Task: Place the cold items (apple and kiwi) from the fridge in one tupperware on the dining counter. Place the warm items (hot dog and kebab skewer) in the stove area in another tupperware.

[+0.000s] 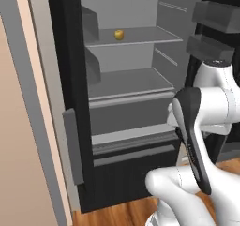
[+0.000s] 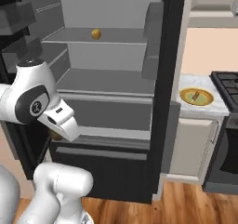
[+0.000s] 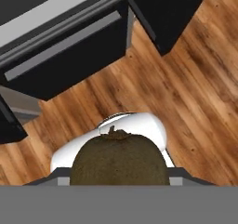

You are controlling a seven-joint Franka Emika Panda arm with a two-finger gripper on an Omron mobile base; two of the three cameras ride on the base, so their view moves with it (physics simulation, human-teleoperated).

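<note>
The brown fuzzy kiwi (image 3: 119,160) sits between my gripper's (image 3: 119,177) jaws, which are shut on it, above the wooden floor in front of the fridge's lower drawer. From the right base a sliver of the kiwi (image 2: 56,135) peeks out under my white hand. A yellow apple (image 1: 119,34) rests on the upper fridge shelf, also visible as the apple (image 2: 96,33) from the right. On the counter beside the stove lies a yellow plate (image 2: 204,101) with a small brown food item, too small to identify.
The fridge (image 1: 131,84) stands open, its dark doors swung out on both sides with bins on them. The freezer drawer (image 2: 107,146) below is closed. A black stove (image 2: 228,86) is at the far right. Wooden floor (image 3: 195,79) lies below my hand.
</note>
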